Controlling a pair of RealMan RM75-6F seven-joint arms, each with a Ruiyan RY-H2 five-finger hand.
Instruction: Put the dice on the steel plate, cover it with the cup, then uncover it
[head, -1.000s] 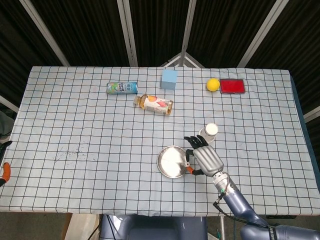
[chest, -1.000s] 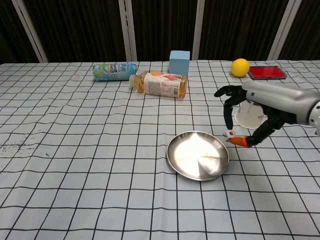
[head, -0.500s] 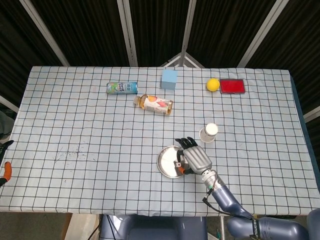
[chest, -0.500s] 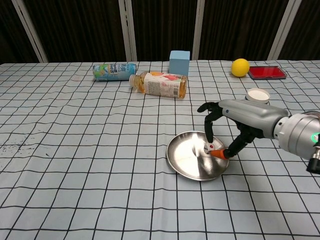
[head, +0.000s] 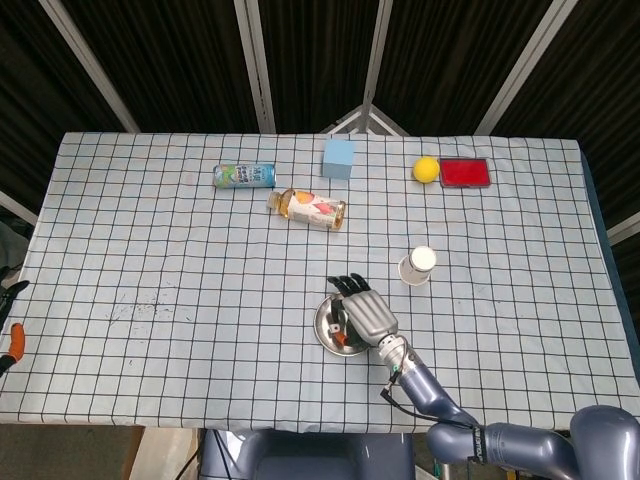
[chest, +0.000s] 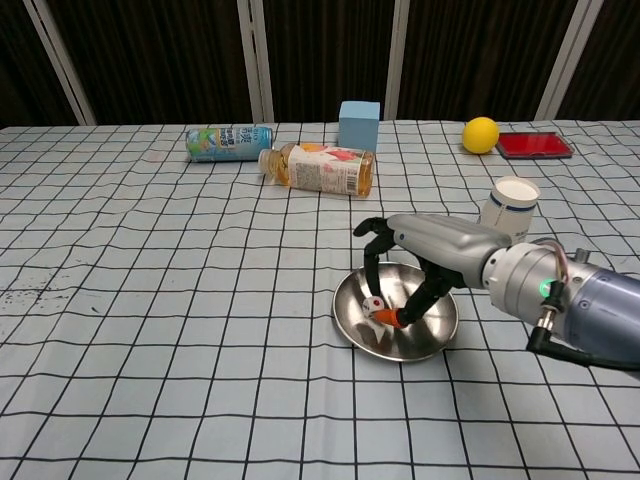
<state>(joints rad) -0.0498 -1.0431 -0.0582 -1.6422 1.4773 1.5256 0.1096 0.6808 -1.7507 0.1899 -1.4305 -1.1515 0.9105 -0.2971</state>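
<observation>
1. One hand, our right hand (chest: 420, 250), pinches the dice (chest: 372, 303) between thumb and a finger, low over the steel plate (chest: 435, 330).
2. We see the cup (chest: 508, 205) upside down, just beyond the plate.

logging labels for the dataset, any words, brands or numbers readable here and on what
None can be read.
Can: printed label, lettering too blurred.
Bottle: picture label, text too small.
Dice, pinched by the right hand over the steel plate: pips too small to count.
Cup, blue block: no print visible.
</observation>
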